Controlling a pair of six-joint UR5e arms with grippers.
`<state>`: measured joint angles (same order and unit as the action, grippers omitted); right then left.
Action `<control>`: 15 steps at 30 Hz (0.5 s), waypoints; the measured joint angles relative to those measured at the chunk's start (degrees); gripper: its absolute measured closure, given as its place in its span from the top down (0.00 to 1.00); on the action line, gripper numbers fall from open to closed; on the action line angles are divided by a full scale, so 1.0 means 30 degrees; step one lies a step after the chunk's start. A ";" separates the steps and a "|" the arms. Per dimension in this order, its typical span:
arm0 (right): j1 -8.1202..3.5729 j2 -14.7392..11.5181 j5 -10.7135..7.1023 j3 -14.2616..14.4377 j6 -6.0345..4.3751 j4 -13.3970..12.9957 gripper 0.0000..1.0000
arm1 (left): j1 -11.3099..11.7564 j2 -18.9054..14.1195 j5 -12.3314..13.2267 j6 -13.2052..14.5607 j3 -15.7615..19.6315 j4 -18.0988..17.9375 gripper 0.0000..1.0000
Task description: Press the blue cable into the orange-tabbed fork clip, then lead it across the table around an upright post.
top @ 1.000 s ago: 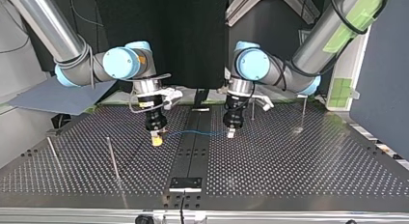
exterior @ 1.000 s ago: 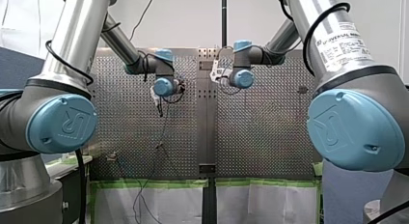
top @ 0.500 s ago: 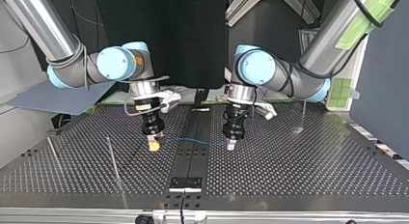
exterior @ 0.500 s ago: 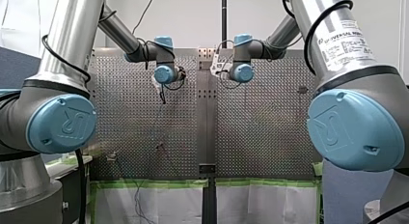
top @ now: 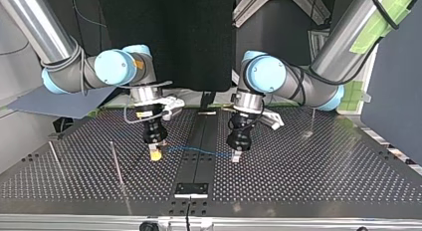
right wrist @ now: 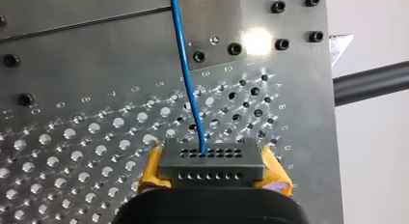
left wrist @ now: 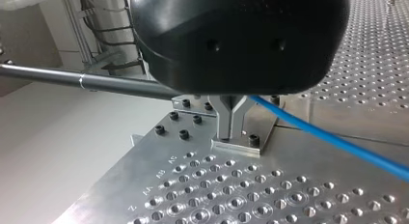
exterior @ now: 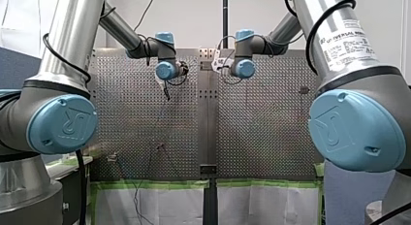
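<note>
Blue cable (top: pixel 199 152) runs above the table (top: pixel 308 176) between my left jaws and my right jaws, the left clamped on it, the right on a small grey block it runs into, seemingly to press it in.

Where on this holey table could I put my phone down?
Top view: the perforated metal table right of my left pincer lies mostly bare. Crowded: the middle, where it holds the thin blue cable and my right pincer a small grey block; left, two upright metal posts.
</note>
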<state>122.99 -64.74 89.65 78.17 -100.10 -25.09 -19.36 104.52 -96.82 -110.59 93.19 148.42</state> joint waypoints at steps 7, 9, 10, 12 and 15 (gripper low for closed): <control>-0.0039 -0.0053 0.0002 -0.0018 -0.0028 0.0063 0.00 | -0.0098 0.0002 0.0049 -0.0102 -0.0010 0.0013 0.00; -0.0057 -0.0055 0.0001 -0.0018 -0.0055 0.0067 0.00 | -0.0113 0.0002 0.0054 -0.0105 -0.0014 0.0014 0.00; -0.0063 -0.0055 0.0001 -0.0019 -0.0084 0.0067 0.00 | -0.0120 0.0002 0.0057 -0.0107 -0.0015 0.0013 0.00; -0.0077 -0.0058 0.0000 -0.0019 -0.0150 0.0073 0.00 | -0.0138 0.0002 0.0061 -0.0107 -0.0015 0.0013 0.00; -0.0098 -0.0060 0.0000 -0.0022 -0.0195 0.0073 0.00 | -0.0159 0.0002 0.0064 -0.0108 -0.0016 0.0014 0.00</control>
<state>122.69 -64.92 89.66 78.10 -100.68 -24.87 -19.83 104.53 -96.63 -110.91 93.15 148.46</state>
